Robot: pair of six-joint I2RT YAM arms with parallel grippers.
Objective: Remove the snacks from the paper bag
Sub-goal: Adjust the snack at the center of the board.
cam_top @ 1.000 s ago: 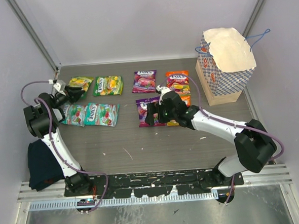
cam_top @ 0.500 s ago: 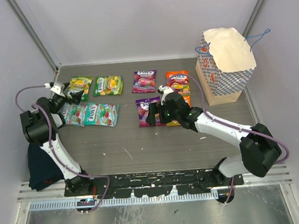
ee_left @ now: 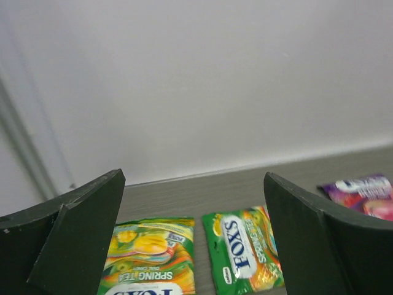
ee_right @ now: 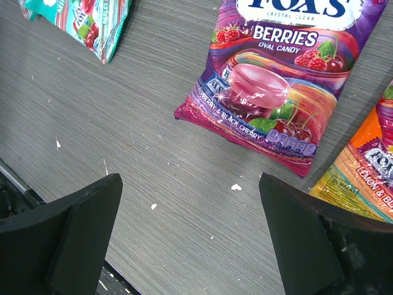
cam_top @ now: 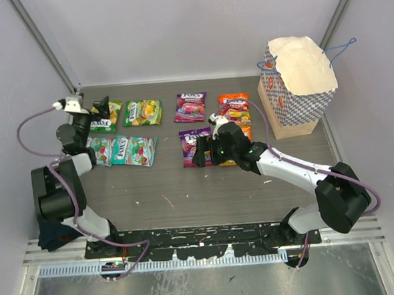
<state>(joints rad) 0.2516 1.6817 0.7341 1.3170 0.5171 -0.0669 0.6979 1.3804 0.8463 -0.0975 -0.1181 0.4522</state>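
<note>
Purple packet [ee_right: 270,92]: "FOX'S", "BERRIES OVAL CANDY". Green packet [ee_left: 242,252]: "FOX'S SPRING TEA". Neighbouring green packet [ee_left: 147,258]: "SPRING TEA". Orange packet [ee_right: 368,172]: "LEMON &", rest cut off.

- We see the left gripper [ee_left: 193,184] now with its fingers spread wide, where a second ago they were nearly closed;
- it has let go of the far-left green packet [ee_left: 147,255], which now lies flat on the table, and we see it lifted up and back from that packet;
- the left arm [cam_top: 56,193] has folded back toward its base and stands more upright;
- the right arm [cam_top: 285,169] has pushed its elbow slightly outward to the right.
</note>
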